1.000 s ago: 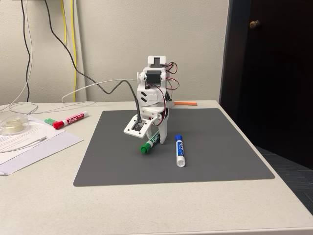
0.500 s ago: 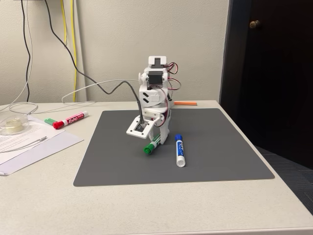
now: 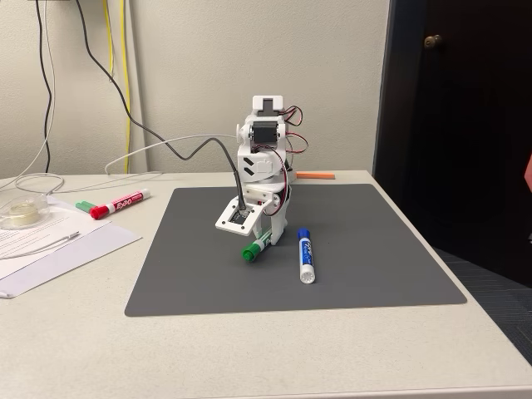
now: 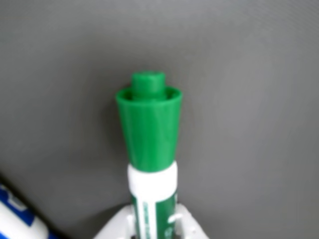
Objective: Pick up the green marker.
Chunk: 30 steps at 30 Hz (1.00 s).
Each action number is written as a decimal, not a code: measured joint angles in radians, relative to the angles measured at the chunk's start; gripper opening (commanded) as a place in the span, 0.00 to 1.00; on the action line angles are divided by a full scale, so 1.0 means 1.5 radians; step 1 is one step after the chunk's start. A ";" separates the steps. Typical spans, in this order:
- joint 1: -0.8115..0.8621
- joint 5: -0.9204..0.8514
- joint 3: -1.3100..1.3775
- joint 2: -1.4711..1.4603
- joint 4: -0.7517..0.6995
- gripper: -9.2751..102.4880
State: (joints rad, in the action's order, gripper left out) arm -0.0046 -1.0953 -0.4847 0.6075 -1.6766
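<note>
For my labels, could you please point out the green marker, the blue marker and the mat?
green marker [image 4: 148, 129], wrist view, cap.
blue marker [image 3: 306, 255], fixed view, barrel.
mat [image 3: 374, 249], fixed view, bare surface.

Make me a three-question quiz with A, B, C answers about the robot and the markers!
1. Where does the blue marker lie?
A. on the grey mat
B. on the paper
C. on the floor

2. What colour is the cap of the marker in the gripper?
A. red
B. green
C. black

3. How is the green marker held?
A. lying loose on the mat
B. gripped between the fingers, cap end sticking out
C. standing alone

Answers:
1 A, the fixed view shows it on the mat right of the arm.
2 B, the wrist view shows a green cap.
3 B, the white fingers close around its barrel.
</note>
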 measured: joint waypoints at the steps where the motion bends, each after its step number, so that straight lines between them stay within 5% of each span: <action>1: 0.000 0.004 0.000 0.000 0.000 0.13; 18: -0.005 0.134 -0.001 0.122 -0.043 0.13; 30: -0.081 0.427 -0.238 0.669 -0.052 0.13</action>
State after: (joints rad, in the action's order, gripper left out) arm -0.1258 -0.4541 -0.8422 1.6107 -1.7549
